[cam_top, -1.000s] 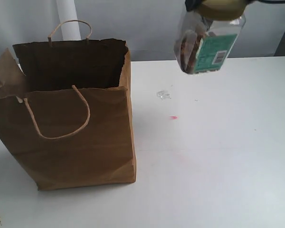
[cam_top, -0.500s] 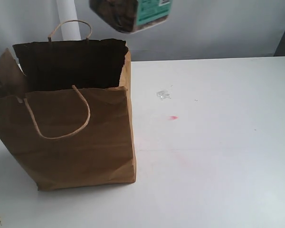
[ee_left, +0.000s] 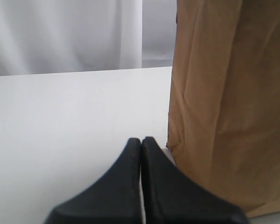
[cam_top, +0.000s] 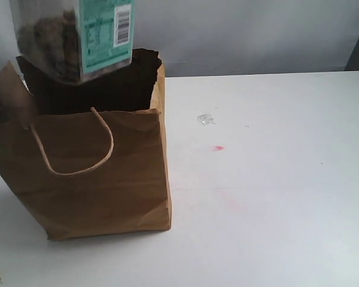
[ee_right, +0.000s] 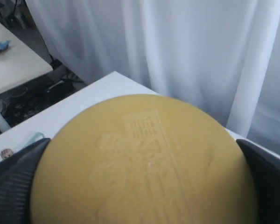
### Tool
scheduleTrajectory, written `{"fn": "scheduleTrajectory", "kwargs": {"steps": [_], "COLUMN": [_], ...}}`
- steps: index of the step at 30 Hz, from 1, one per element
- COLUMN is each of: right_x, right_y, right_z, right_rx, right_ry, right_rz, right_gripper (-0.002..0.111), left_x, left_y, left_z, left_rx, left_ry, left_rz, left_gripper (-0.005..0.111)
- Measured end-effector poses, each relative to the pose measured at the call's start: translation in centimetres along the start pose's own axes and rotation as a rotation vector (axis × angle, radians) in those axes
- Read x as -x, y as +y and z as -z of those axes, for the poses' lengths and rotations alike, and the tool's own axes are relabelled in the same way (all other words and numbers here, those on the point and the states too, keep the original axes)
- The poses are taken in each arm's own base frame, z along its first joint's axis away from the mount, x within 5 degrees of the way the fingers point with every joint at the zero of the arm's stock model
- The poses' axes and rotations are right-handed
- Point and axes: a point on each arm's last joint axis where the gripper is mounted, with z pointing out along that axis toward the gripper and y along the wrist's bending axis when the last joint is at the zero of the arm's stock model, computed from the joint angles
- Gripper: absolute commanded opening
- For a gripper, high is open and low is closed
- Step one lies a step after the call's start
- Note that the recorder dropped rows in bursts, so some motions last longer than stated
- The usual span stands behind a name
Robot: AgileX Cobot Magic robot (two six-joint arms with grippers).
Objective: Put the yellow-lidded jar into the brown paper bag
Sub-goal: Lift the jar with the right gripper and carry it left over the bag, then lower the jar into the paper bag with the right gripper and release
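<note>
Right gripper (ee_right: 141,179): its two dark fingers (ee_right: 15,186) sit against opposite sides of the yellow lid (ee_right: 140,149), so it is clamped on the jar (cam_top: 72,39) from above. The jar hangs beneath this gripper, off the table (cam_top: 275,197), slightly tilted, with brownish contents and its teal barcode label (cam_top: 106,33) visible. The bag (cam_top: 90,173) stands open directly under the held jar. In the exterior view the jar's base overlaps the bag's rear rim; whether the base has entered the mouth cannot be determined. Left gripper (ee_left: 141,140): fingertips pressed together with nothing between them, positioned low over the table. The bag's creased side wall is just beside its fingertips and apart from them. A small clear scrap (cam_top: 206,119) and a red mark (cam_top: 218,147) lie on the table, well apart from the held jar. A white curtain (ee_right: 200,56) hangs beyond the right gripper.
</note>
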Motion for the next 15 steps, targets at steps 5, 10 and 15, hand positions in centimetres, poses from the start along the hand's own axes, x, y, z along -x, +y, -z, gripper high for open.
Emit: {"fn": "scheduleTrajectory", "kwargs": {"steps": [5,10,15], "right_x": [-2.2,-3.5,-4.3], "right_y": [-0.5,-0.7,-0.9], "right_z": [-4.0,-6.0,-7.1], "right_rx": [-0.012,-0.019,-0.023], "right_ry": [0.089,0.134,0.161], "right_rz": [-0.006,-0.01,-0.014], "right_gripper": [0.0,0.0,0.0], "left_x": [0.0,0.0,0.0], "left_y": [0.0,0.0,0.0], "left_z": [0.0,0.0,0.0], "left_rx": [0.0,0.0,0.0], "left_ry": [0.0,0.0,0.0], "left_rz": [0.0,0.0,0.0], "left_gripper": [0.001,0.001,0.001]}}
